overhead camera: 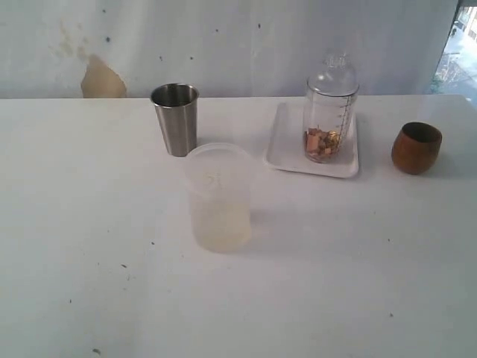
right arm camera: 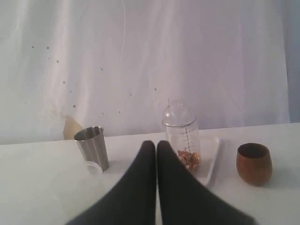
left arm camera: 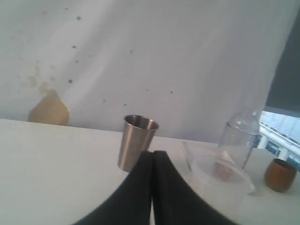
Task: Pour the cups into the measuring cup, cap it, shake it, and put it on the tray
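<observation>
Both my claws are pinched together and hold nothing: left claw (left arm camera: 153, 154), right claw (right arm camera: 156, 144). The tall clear measuring cup with black marks (overhead camera: 330, 119) stands capped on the flat white tray (overhead camera: 287, 153), with brown bits inside. A wide frosted plastic tub (overhead camera: 218, 198) stands nearer me, just beside the shiny steel cup (overhead camera: 175, 118). The round brown wooden cup (overhead camera: 416, 148) stands right of the tray on the white counter (overhead camera: 335, 283).
</observation>
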Motion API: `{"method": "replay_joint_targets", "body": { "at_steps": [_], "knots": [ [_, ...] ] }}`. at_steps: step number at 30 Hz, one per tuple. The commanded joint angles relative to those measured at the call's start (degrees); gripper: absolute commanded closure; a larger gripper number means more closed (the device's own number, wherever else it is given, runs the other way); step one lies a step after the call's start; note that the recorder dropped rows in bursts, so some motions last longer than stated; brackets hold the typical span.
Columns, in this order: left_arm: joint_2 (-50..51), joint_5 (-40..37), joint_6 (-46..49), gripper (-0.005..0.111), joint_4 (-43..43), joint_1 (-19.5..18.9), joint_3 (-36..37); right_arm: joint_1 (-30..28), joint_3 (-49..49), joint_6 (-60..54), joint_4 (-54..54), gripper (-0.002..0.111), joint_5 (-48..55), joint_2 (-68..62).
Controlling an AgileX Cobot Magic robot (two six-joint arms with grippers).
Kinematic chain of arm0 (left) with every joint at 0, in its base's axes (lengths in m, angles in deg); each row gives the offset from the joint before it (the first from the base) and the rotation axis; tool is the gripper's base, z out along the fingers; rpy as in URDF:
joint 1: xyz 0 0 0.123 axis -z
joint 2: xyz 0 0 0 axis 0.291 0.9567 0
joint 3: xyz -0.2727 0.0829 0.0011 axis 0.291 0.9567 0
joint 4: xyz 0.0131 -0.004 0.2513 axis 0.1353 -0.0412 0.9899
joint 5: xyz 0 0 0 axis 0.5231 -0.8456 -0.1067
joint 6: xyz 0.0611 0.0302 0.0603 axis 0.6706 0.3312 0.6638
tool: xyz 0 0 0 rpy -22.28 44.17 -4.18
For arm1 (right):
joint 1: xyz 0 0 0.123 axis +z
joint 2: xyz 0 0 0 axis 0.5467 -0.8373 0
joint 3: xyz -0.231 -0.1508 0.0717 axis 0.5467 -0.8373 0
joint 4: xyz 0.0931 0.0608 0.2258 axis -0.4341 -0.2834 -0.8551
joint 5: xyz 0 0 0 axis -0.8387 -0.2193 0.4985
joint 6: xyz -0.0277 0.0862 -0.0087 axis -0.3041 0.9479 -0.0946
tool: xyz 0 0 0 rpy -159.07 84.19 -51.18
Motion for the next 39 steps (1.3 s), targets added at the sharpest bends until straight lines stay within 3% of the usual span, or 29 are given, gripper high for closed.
{"method": "replay_joint_targets", "body": {
  "at_steps": [1,13,21,23,26,32,39],
  "knots": [
    [-0.39,6.75,-0.26,0.107,-0.11,-0.04,0.14,-0.08,-0.18,-0.36,-0.30,0.108,-0.59,0.12],
    [-0.39,18.71,-0.19,0.107,-0.66,-0.04,0.14,-0.08,-0.18,-0.36,-0.30,0.108,-0.69,0.12],
    [-0.39,16.07,-7.34,0.107,-20.47,-0.04,0.28,-0.08,-0.18,-0.36,-0.30,0.108,-0.69,0.12],
    [-0.39,13.24,-4.74,0.107,-33.69,-0.04,2.26,-0.08,-0.18,-0.36,-0.30,0.108,-0.69,0.12],
    [-0.60,11.20,7.08,0.107,-47.34,0.08,2.65,-0.08,-0.18,-0.36,-0.30,0.108,-0.69,0.12],
    [-3.11,7.64,37.17,0.107,-56.64,0.09,2.65,-0.08,-0.18,-0.36,-0.30,0.108,-0.69,0.12],
    [-3.11,-12.26,71.82,0.107,-81.64,3.95,2.65,-0.08,-0.18,-0.36,-0.20,0.108,-0.69,0.12]
  ]
}}
